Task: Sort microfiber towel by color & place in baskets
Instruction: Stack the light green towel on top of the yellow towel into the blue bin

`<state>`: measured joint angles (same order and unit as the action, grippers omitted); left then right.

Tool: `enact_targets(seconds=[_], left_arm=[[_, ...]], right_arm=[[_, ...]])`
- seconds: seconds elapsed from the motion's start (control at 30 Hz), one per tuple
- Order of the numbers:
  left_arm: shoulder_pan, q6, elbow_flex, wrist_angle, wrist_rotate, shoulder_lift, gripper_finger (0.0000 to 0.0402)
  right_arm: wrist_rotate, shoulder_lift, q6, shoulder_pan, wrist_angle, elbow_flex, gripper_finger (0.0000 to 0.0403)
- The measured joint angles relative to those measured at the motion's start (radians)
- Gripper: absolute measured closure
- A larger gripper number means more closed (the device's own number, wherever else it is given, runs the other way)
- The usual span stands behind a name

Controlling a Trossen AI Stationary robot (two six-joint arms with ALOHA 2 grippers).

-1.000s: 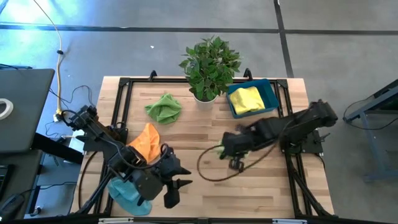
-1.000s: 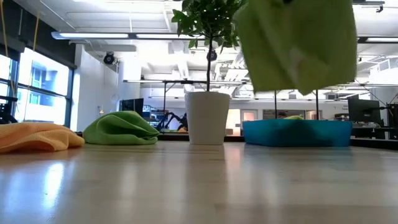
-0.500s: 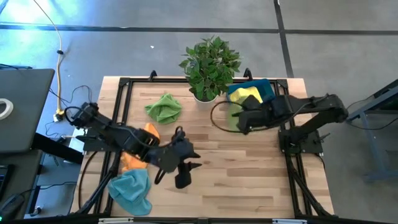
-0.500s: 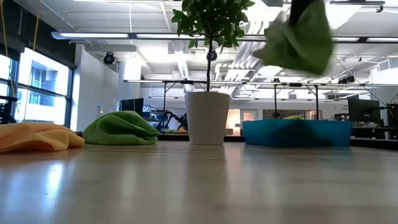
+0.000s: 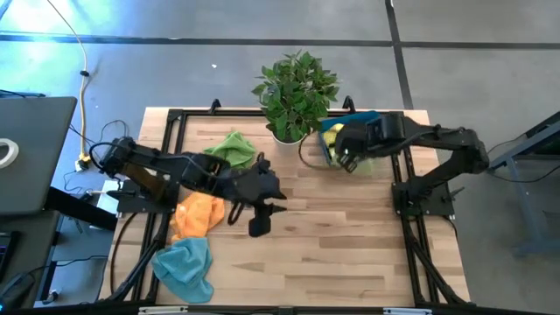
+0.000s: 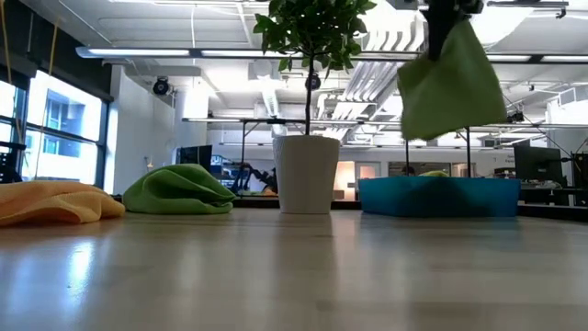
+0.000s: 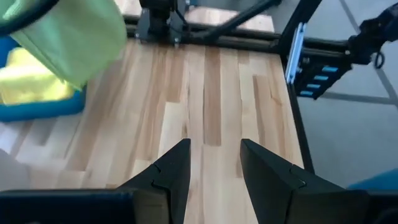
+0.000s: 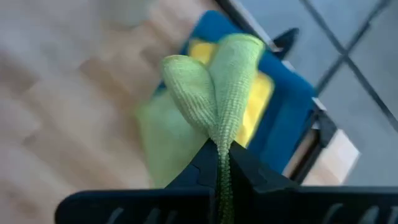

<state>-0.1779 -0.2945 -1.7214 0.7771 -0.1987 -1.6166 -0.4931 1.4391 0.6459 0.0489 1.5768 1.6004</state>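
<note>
The right gripper hangs above the far right corner of the pale wooden slatted table, its jaws pinched together on a light green microfiber towel that dangles from them. The towel hangs over the near edge of the shallow dark teal-blue rectangular plastic bin, clear of it in the low view. Inside that bin lies a bright yellow microfiber towel.

The left gripper hovers over the middle of the table with its jaws apart and nothing between the fingers; bare boards show in the gap.

A second green microfiber towel lies crumpled near the far edge, left of the leafy green plant in a white pot. An orange microfiber towel lies bunched toward the left edge, and a teal-blue microfiber towel sits near the near left corner.
</note>
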Motion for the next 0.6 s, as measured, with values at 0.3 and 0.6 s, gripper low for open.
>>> enact_targets(seconds=[0.3,0.6], left_arm=[[0.117,0.063,-0.001,0.002,0.059,0.052,0.0273],[0.188,0.126,-0.001,0.002,0.06,0.096,0.0273]], right_arm=[[-0.074,-0.006,-0.046,0.275,-0.007,-0.118,0.0402],[-0.171,-0.006,-0.154,0.528,-0.137,-0.242,0.0402]])
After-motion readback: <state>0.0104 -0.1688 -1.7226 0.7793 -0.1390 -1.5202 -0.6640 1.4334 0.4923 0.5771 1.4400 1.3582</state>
